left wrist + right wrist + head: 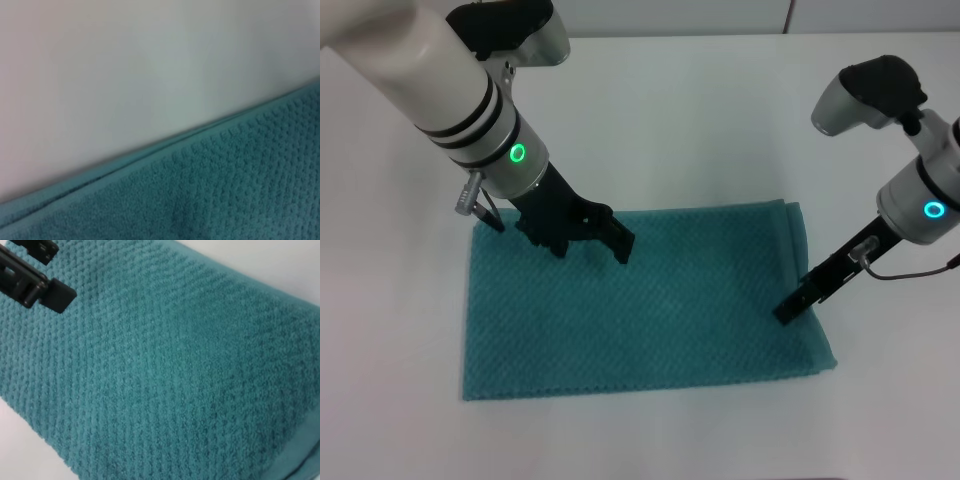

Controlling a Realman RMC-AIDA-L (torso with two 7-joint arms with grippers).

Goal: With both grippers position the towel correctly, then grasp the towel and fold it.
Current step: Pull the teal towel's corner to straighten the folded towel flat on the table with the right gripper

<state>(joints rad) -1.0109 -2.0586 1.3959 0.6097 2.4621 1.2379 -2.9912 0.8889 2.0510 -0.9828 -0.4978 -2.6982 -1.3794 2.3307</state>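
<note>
White tabletop (pixel 720 110), plain and matte, carrying a single teal towel (pixel 650 310) with a waffle-dimpled weave. The towel lies spread flat near the middle of the tabletop, roughly rectangular, its long edges running side to side; the far edge shows a doubled layer in the left wrist view, so the cloth already lies in two thicknesses. The right-hand edge runs slightly askew, which suggests that straightening is the step in hand, the towel being already folded in two layers.

Left gripper (pixel 590 235): the bulkier claw, set over the towel's far-left region just inside the far edge, its black fingers angled down and toward the centre. The fingers appear parted, with nothing between them; whether the tips touch the cloth cannot be told. The left arm descends steeply from the far-left corner, placing the claw where the far edge could be pinned or pinched.

Right gripper (pixel 798 300): the slim claw, reaching in from the right edge of the tabletop with its tip low over the towel's right-hand border. Whether it is open or closed cannot be told. The forearm slopes down and inward, wrist raised, a pose suited to tugging that border square
</note>
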